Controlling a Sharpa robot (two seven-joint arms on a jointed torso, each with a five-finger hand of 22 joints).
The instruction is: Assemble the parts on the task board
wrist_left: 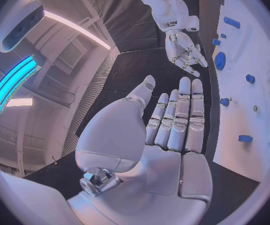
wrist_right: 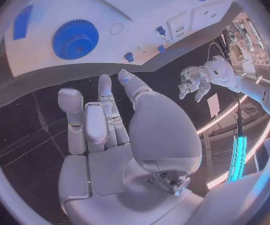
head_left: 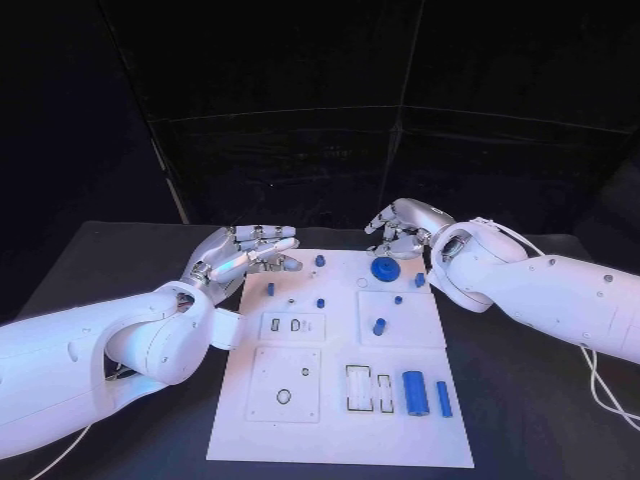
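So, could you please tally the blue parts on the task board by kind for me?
Blue gear: 1
Large blue cylinder: 1
Thin blue bar: 1
Small blue pieces: 6, one partly hidden by the right arm
Total: 9

The left hand lies flat, fingers straight and held together, thumb apart, nothing in it — it hovers over the black table, beside one long edge of the white task board. The right hand hangs near the same edge, fingers pointing down and holding nothing; just beside it a blue gear lies on the board; small blue parts stand scattered along the board.
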